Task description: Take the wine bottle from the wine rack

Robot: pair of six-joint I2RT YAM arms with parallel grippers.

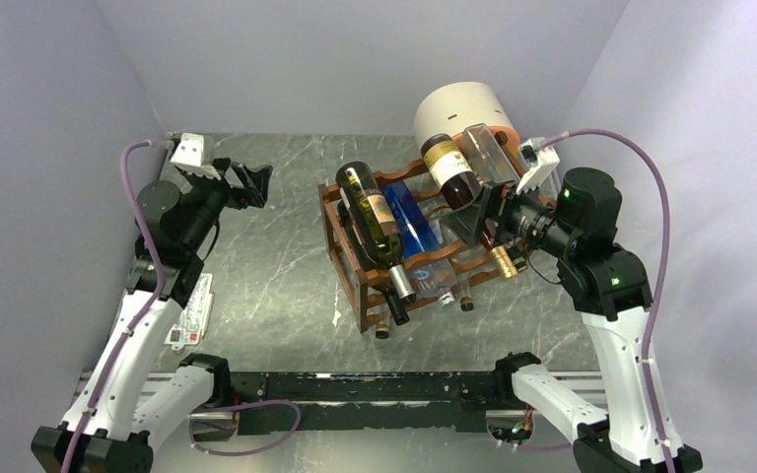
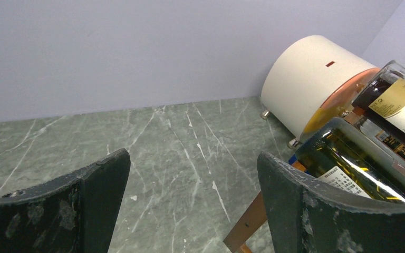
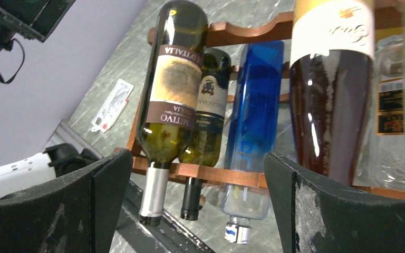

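My right claw (image 1: 475, 219) hangs wide open and empty just beside the dark, cream-labelled wine bottle (image 1: 450, 168) lying atop the wine rack (image 3: 211, 174). The left claw (image 1: 251, 184) (also open) sits well apart. I'd straddle the bottle's body, close firmly, then lift clear of the blue bottle (image 1: 411, 220) alongside.

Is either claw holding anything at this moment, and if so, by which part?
Nothing is held: the left claw and the right claw are both open and empty.
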